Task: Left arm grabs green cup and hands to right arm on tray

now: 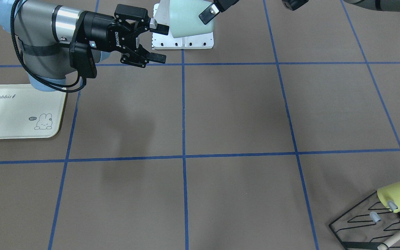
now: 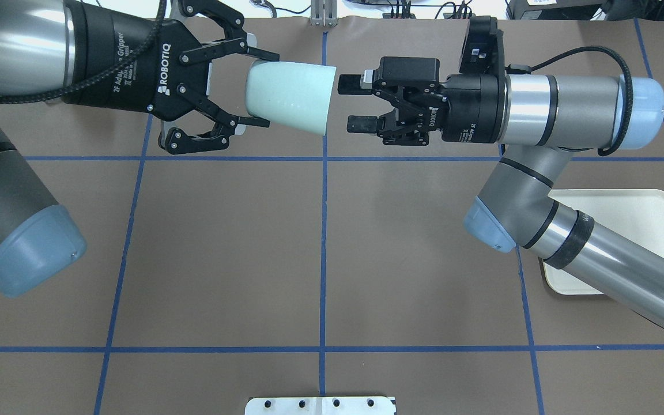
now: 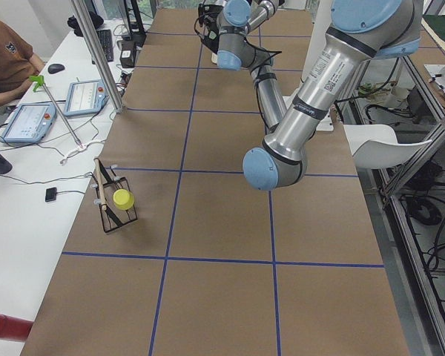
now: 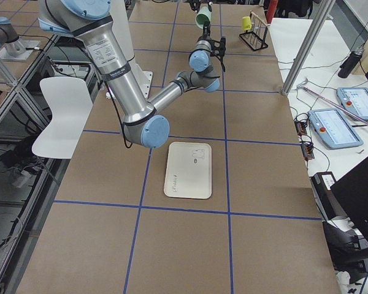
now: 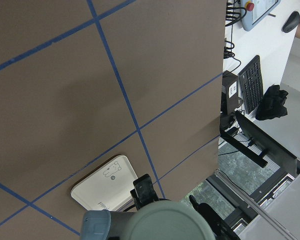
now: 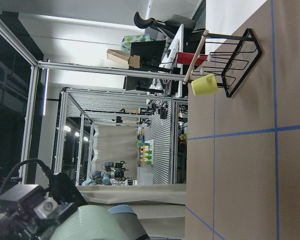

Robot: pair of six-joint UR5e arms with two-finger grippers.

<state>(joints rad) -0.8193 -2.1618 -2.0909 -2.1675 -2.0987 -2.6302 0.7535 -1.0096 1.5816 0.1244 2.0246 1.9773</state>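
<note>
**Overhead view.** You see the left arm (image 2: 15, 46) enter from the left. The left gripper (image 2: 257, 89) is clamped on the green cup (image 2: 289, 98), one finger pressed to each side of its narrow end. The cup lies on its side in the air above the brown table (image 2: 222, 242), with its wide end pointing at the right gripper (image 2: 354, 105). That gripper, on the right arm (image 2: 568, 109), stands spread and holds nothing. Its fingertips are just beside the cup's wide end, and a thin gap shows between them. The tray (image 2: 626, 230) lies well apart from the cup, and the right arm covers its near corner.

**Front-facing view.** Here you can read the tray's "Rabbit" script and see its bunny drawing, which the overhead view does not show. The top edge cuts off the left gripper, so only one finger (image 1: 208, 14) shows against the cup. This view also gives you the yellow cup (image 1: 399, 194), sitting on a peg of a black wire rack (image 1: 352, 208) at the table's edge, outside the overhead frame.

**Wrist views.** Each crops the green cup to a pale curve at the lower edge. The left one looks down on the tray, and the right one looks toward the rack.

**Side views.** The grippers are too small for you to judge. A person (image 3: 7, 59) sits at a side desk.

**Count.** Two arms, two grippers, two cups (one green, one yellow), one tray and one rack.
</note>
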